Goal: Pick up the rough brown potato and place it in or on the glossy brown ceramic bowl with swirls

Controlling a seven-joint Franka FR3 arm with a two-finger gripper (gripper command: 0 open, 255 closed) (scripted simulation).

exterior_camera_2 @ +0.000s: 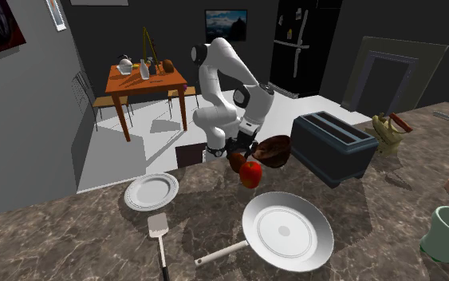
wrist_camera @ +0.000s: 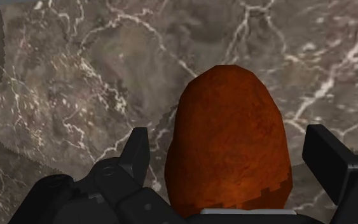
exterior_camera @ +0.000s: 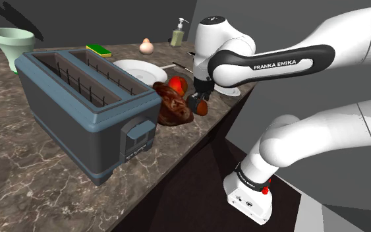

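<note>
the gripper (wrist_camera: pixel 228 136) straddles the potato (wrist_camera: pixel 229 145) with fingers open, not touching it, likely poised to clasp it for the bowl (exterior_camera: pixel 172 109).

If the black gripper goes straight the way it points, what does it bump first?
The brown potato sits between the fingers of the open gripper, so it comes first; they would likely touch the marble countertop next.

Quick count: one toaster (exterior_camera: pixel 78 112), one brown bowl (exterior_camera_2: pixel 275 152), one potato (wrist_camera: pixel 228 140), one apple (exterior_camera_2: pixel 250 174), one plate (exterior_camera_2: pixel 151 191), one pan (exterior_camera_2: pixel 286 232), one spatula (exterior_camera_2: pixel 159 227).
</note>
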